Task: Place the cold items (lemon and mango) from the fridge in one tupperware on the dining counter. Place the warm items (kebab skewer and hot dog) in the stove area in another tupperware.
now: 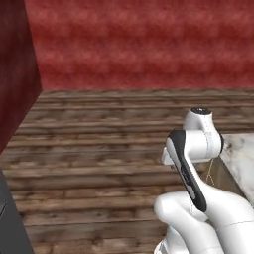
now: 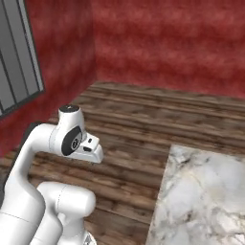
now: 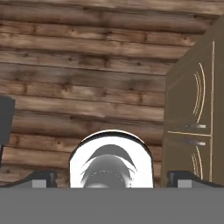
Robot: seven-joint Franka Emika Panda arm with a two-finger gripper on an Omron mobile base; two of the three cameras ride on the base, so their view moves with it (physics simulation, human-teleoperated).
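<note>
End effector (image 3: 112, 177): fully released, nothing between the jaws. In the hand view the two dark fingertips (image 3: 41, 178) rise well apart at the bottom edge, pointing down at the floor.
Arm (image 1: 191, 171): folded close to the base, wrist tucked above the shoulder in both base views; no reach in progress.
Directly beneath: wooden plank floor (image 3: 87, 92), boards running across the hand view.
Beside it: brown cabinet front (image 3: 192, 118) with two short metal handles, standing on the floor to one side of the hand view.
Surface: marble top (image 2: 201, 196) near the arm, low right in the right base view; the part in view carries no tupperware.
Surroundings: red wall (image 1: 139, 44) ahead; a dark grey ribbed panel (image 2: 16, 57) on the far left of the right base view, identity not clear.
Task items, location: lemon, mango, kebab skewer, hot dog and both containers cannot be located from these views.
Handling, judged: lemon firm and light, prone to roll, best pinched across its short width. Mango heavier, smooth skin likely slippery, grip across the narrow middle. Hot dog soft, moderate squeeze at mid-length. Skewer thin and stiff, grip across the stick or the meat at centre.
Orientation and long axis: cannot be assessed for any item.
Stage, judged: base in transit, no item collected yet.
</note>
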